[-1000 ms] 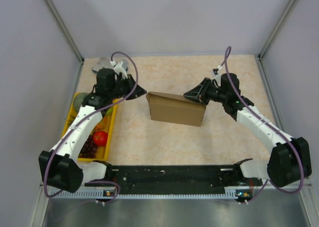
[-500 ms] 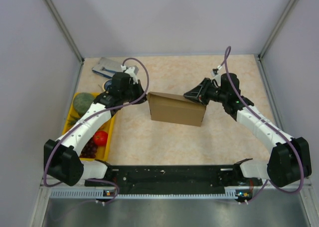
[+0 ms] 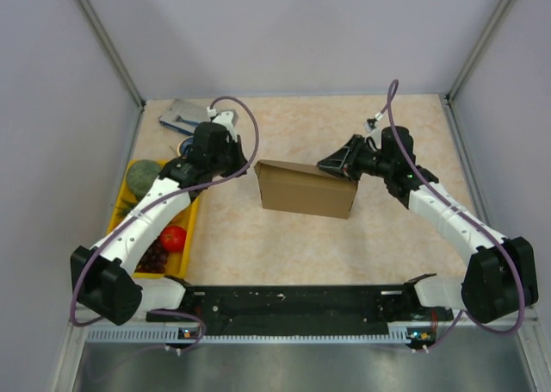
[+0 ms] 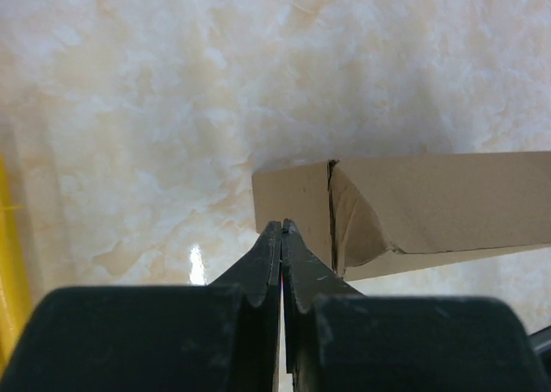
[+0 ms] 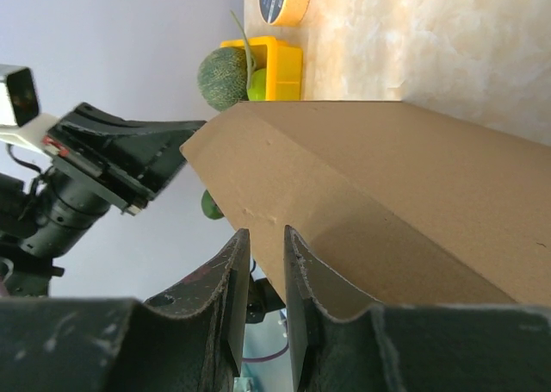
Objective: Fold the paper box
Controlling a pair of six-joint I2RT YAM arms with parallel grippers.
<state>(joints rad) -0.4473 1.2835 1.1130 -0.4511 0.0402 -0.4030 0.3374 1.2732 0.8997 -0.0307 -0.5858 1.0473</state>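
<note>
Left gripper (image 4: 281, 226) closer, perhaps at box (image 4: 430, 202)

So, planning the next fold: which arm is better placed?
Probably left: the left claw, shut, sits at an end flap of the paper box, free to push; the right claw is near its other end.

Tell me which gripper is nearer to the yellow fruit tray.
Left. The left gripper, shut, is between the yellow tray and the left end of the paper box. The right gripper is near the box's right end, across the box from the tray.
</note>
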